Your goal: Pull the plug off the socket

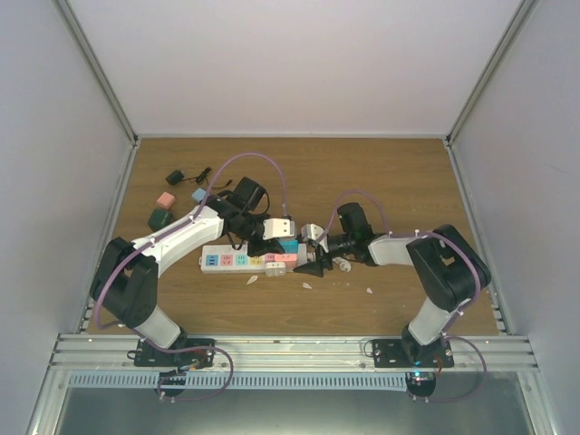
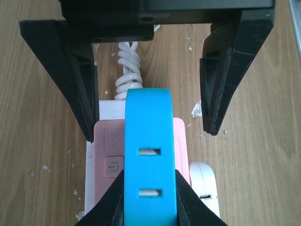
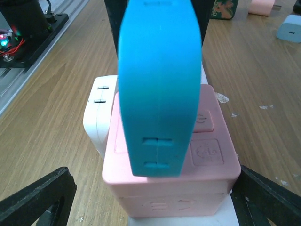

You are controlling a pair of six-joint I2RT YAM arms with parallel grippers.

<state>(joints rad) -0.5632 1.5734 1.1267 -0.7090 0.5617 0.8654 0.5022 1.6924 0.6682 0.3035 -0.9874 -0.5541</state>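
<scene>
The white power strip (image 1: 227, 260) lies across the table's middle. Its pink end block (image 2: 181, 141) also shows in the right wrist view (image 3: 207, 174). Its coiled cord (image 2: 129, 70) runs off that end. A blue plug (image 2: 148, 141) stands upright on the pink face, and also shows in the right wrist view (image 3: 157, 84) and the top view (image 1: 288, 245). My left gripper (image 2: 148, 202) is shut on the blue plug's two sides. My right gripper (image 3: 153, 176) is open, with a finger (image 3: 37, 197) on each side of the pink end.
A white adapter (image 2: 204, 181) sits against the strip's side beside the pink block. Small pink (image 1: 165, 199), light-blue (image 1: 198, 194), green (image 1: 160, 218) and black (image 1: 175, 176) adapters lie at the back left. White crumbs (image 1: 306, 285) dot the wood near the strip.
</scene>
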